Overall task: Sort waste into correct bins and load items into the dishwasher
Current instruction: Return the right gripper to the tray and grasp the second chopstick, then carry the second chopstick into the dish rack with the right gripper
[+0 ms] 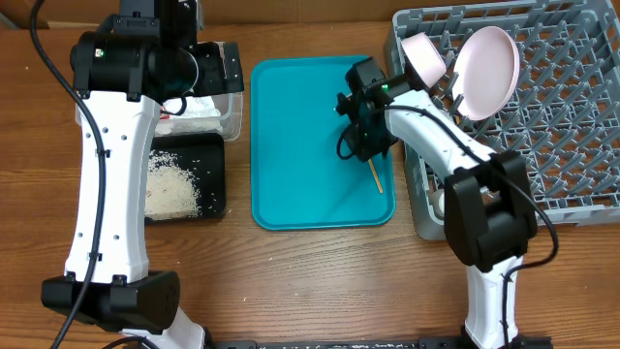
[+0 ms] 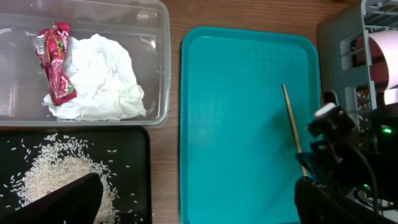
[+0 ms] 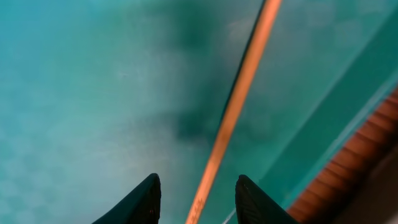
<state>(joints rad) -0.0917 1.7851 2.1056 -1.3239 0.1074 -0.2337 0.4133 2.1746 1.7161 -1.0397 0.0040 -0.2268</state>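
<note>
At the far left our left pincer [image 2: 196, 182] hangs wide open and holds nothing, well above the two bins, as we judge because its share of the sorting looks done. The clear tub [image 2: 158, 62] holds the red-and-white wrapper [image 2: 56, 62], lying against the crumpled napkin [image 2: 99, 84]: dry rubbish together. Just in front of the tub, the black tray [image 2: 140, 186] carries the loose rice [image 2: 56, 171], spread in a low heap, so the food waste is kept apart.

In the middle of the surface [image 1: 320, 281] lies the teal tray [image 2: 236, 155], bare except for one chopstick [image 2: 291, 124] near its right edge, flat and a little slanted. We see no second chopstick.

Our right pincer [image 3: 198, 186] is low over that chopstick. Its fingers stand partly apart, one on each side of the stick, neither pressing it, so it grips nothing. We read this as lining up across the thin stick so a squeeze would catch it.

At the right, the dish rack [image 1: 572, 145] has the plate [image 1: 487, 63] and a bowl [image 1: 424, 56] propped on edge among its pegs, where the chopstick presumably belongs too.
</note>
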